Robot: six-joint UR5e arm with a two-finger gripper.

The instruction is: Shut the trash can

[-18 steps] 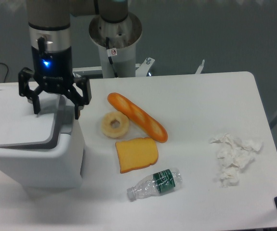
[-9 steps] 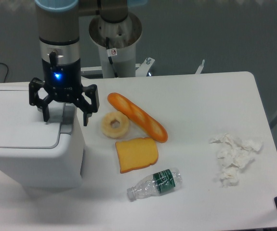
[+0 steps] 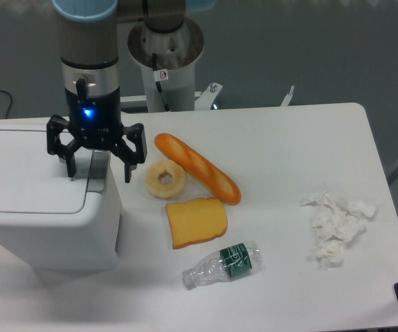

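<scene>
Trash can [image 3: 39,200] — white, boxy (lid flat) — beneath spread-fingered gripper [image 3: 100,173].

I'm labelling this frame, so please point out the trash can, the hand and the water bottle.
trash can [image 3: 29,173]: fixed camera, flat white lid.
hand [image 3: 100,173]: fixed camera, midway between the fingertips.
water bottle [image 3: 234,261]: fixed camera, green label.

Since a second ago, the flat hinged lid [image 3: 29,169] of the large white boxy plastic trash can [image 3: 46,228] has dropped flat, and my black two-finger gripper [image 3: 100,174], fingers spread, has shifted right over its grey latch tab [image 3: 97,171].
</scene>
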